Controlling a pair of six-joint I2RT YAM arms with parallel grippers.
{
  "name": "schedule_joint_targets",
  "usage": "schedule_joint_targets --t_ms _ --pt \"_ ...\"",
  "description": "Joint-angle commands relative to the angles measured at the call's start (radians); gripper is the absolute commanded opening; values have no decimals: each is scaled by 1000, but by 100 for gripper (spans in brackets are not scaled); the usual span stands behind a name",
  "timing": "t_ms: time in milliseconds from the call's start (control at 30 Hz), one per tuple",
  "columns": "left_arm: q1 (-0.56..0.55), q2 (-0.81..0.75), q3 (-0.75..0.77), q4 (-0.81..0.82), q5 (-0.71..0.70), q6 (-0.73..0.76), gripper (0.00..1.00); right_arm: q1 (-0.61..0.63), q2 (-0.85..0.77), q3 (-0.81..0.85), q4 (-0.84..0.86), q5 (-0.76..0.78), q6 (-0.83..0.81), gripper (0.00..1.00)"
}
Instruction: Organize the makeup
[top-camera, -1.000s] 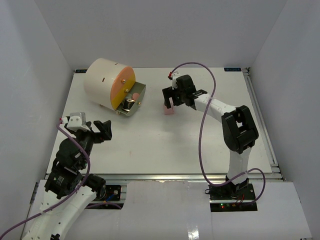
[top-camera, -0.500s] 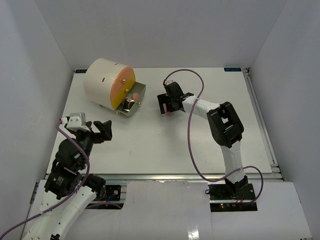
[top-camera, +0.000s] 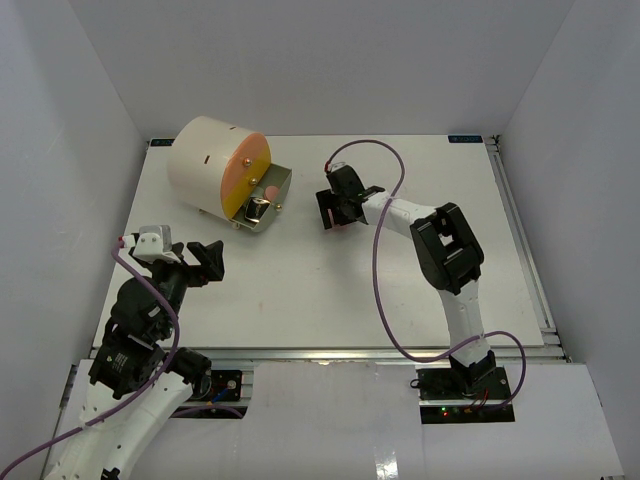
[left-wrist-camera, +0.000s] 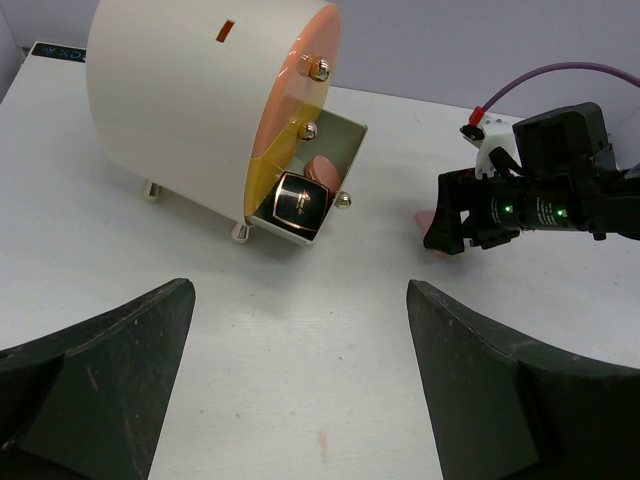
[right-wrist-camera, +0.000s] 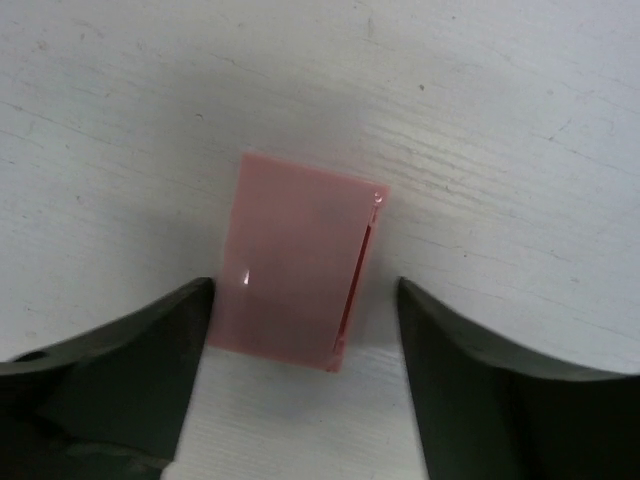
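A flat pink pad (right-wrist-camera: 297, 262) lies on the table, partly hidden under my right gripper (top-camera: 335, 212) in the top view. In the right wrist view the gripper (right-wrist-camera: 302, 300) is open and low over the pad, with one finger on each side. The left finger is at the pad's edge and the right finger stands apart from it. The pad also shows in the left wrist view (left-wrist-camera: 427, 218). A black-gold square compact (left-wrist-camera: 299, 203) and a pink item (left-wrist-camera: 322, 169) sit in the open drawer. My left gripper (left-wrist-camera: 300, 400) is open and empty at the near left (top-camera: 205, 260).
The large cream cylinder (top-camera: 205, 160) with orange-yellow fronts stands at the back left, its lower drawer (top-camera: 272, 195) pulled open toward the right gripper. White walls enclose the table. A purple cable (top-camera: 385, 250) loops beside the right arm.
My right gripper lowered over the pink pad, which now sits between its fingers. The left arm has not moved.
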Motion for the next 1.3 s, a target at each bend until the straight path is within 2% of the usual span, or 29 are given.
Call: schedule_joint_targets --t_ms 0,167,233,300,400,467,567,633,833,1000,1167,1267 --pt "3 -2 3 12 10 -3 98 7 14 42 0 -2 -27 60" --pt "2 -5 4 12 9 -3 98 6 -38 24 35 -11 -104 33" --pt "2 -5 4 11 9 -3 98 8 -71 6 89 -24 -143 30" --pt "2 -5 6 12 9 -3 98 21 -161 -72 191 -121 -300 24" --pt "2 -6 6 11 8 -3 98 37 -257 -172 341 -230 -459 24" --pt "2 -4 6 12 3 -3 98 52 -297 -182 367 -323 -582 23" --pt "2 0 9 11 1 -3 98 64 -298 -113 310 -396 -830 22" --pt "2 5 11 10 1 -3 98 69 -274 -27 214 -437 -990 20" --pt "2 20 17 8 -1 -3 98 150 -202 97 142 -318 -1502 22" --pt "2 35 18 9 -4 -3 98 169 -110 173 129 -298 -1841 22" --pt "2 22 13 9 -13 -4 98 165 -64 200 139 -351 -2010 24" --pt "2 16 12 11 -21 -3 98 163 -41 203 193 -371 -2032 27"
